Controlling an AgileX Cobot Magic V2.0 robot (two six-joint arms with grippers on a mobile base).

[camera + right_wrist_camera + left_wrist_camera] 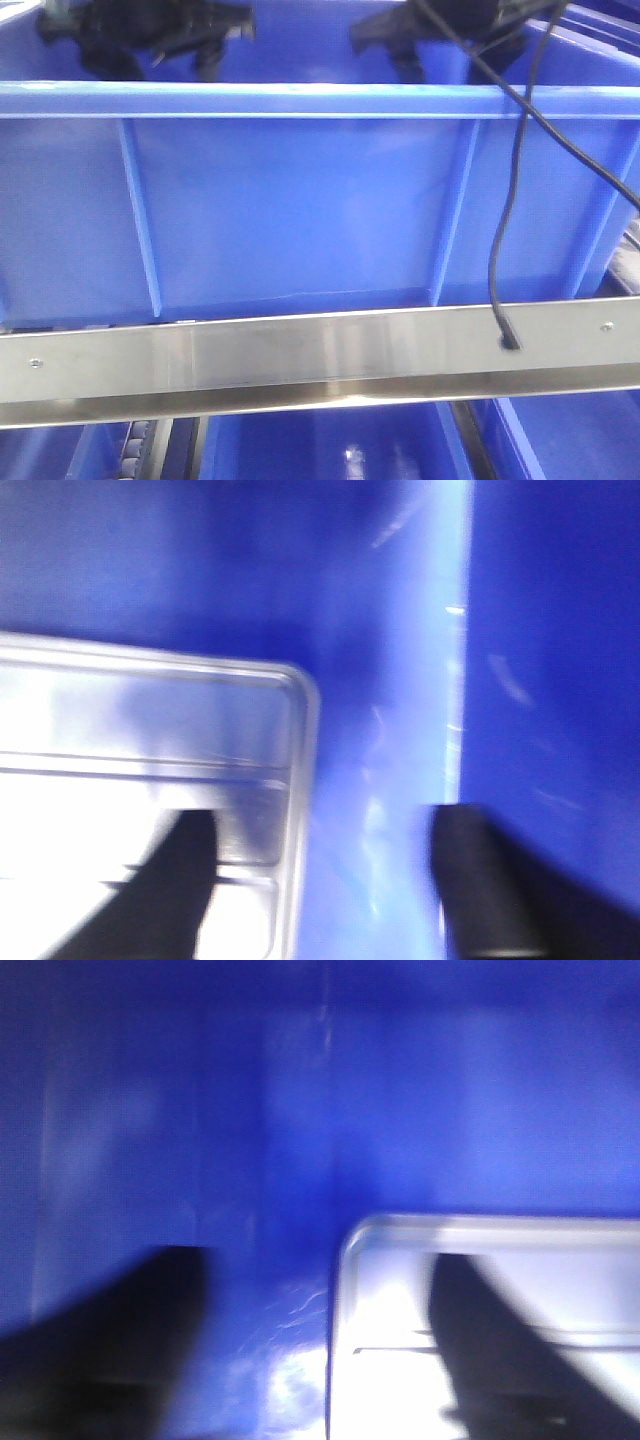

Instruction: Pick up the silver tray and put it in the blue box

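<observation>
Closest to my front camera is a steel rail (pixel 300 355) running across the frame, with a black cable (pixel 510 230) dangling loose in front of it. Behind it stands the blue box (pixel 300 210), its ribbed wall filling the view. Over the rim I see both dark grippers with their fingers parted, and the tray is hidden by the wall.

On the left wrist view, blurred, the left gripper (pixel 310 1350) has its fingers spread wide apart with nothing between them. One finger (pixel 120 1330) hangs over blue plastic, the other over the silver tray (pixel 400 1310). The tray's rounded corner and rolled rim lie just inside the gap, against the blue interior. I judge the tray is down in the box, and the claw straddles its short edge because that is where it would be carried from.

The right wrist view mirrors it. The right gripper (pixel 330 900) is also parted and holding nothing. One finger (pixel 170 880) is over the tray's ribbed floor, the other over blue by a bright ridge of the box. The tray corner sits between them, nearer the inner finger. Whether the tray lies flat, I cannot tell.
</observation>
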